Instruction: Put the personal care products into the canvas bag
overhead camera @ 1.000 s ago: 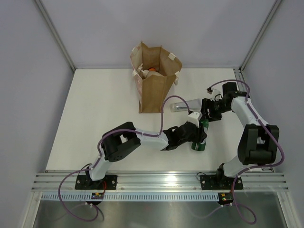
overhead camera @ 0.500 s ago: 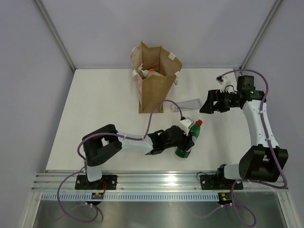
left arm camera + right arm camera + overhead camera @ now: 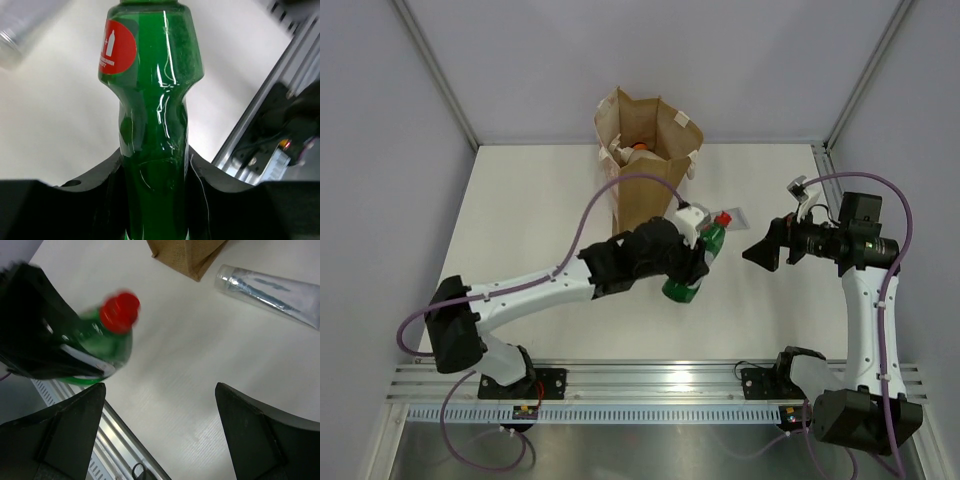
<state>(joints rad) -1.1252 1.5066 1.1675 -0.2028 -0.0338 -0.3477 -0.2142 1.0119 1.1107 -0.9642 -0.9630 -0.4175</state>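
A dark green bottle (image 3: pixel 688 268) with a red cap (image 3: pixel 723 218) hangs tilted above the table, just right of the canvas bag (image 3: pixel 642 195). My left gripper (image 3: pixel 686 258) is shut on the bottle's waist (image 3: pixel 152 125); the black fingers (image 3: pixel 90 185) press both sides. The bag stands upright and open, with an orange bottle (image 3: pixel 640 147) and a pale one (image 3: pixel 620 153) showing inside. A silver tube (image 3: pixel 272 292) lies on the table beside the bag's corner (image 3: pixel 190 257). My right gripper (image 3: pixel 761 250) stands open and empty to the right of the bottle (image 3: pixel 102 347), its fingers (image 3: pixel 75 425) wide apart.
An aluminium rail (image 3: pixel 660 380) runs along the near table edge. Frame posts (image 3: pixel 435 70) and grey walls close in the back and sides. The left arm's purple cable (image 3: pixel 620 190) loops in front of the bag.
The right gripper opened wider and rose. The left arm carried the bottle up and towards the bag.
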